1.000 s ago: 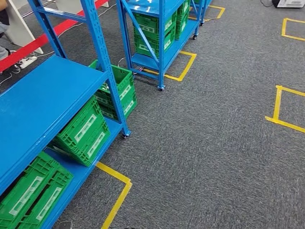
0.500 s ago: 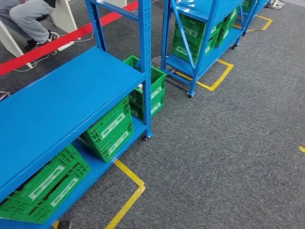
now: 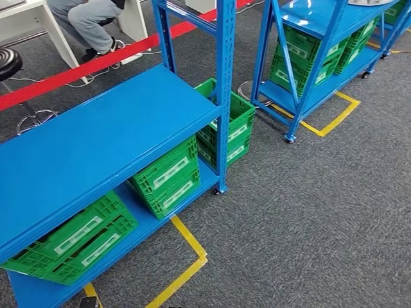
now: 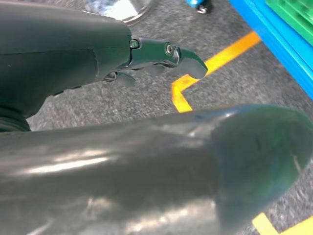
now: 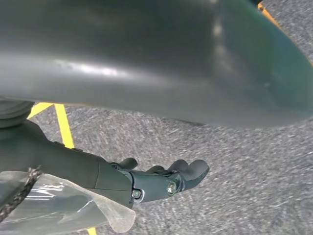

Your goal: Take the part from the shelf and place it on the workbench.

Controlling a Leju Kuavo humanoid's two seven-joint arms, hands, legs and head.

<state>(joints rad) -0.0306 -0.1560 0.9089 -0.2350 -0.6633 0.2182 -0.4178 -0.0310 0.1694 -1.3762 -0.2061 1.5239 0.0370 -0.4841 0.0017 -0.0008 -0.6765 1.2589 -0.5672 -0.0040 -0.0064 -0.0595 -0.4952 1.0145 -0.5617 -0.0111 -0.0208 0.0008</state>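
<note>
Left hand hanging over grey carpet, fingers extended and apart from the thick thumb, nothing between them, touching nothing; released. Right hand same posture over carpet, fingers stretched out straight, no object in the grasp; released. Clear plastic sheet lying against the underside of the right wrist, contents not discernible, not held by the fingers. Task part not identifiable on the shelving; cannot tell where it is. Near blue shelf rack standing ahead-left in head view: bare blue upper deck, lower deck carrying green crates, one tilted at the near end, another behind the corner upright. Blue upright post at the rack's near corner, castor at its foot. Yellow floor tape forming a corner just off the rack's lower deck. Second blue rack further back-right, also loaded with green crates, inside its own yellow tape outline. Red barrier tape strung above the floor behind the near rack; seated person's legs beyond it beside a white desk, black stool at far left. Left wrist view adding a close yellow tape corner and blue lower-deck edge beside the hand. Right wrist view adding a yellow tape line under the arm.
</note>
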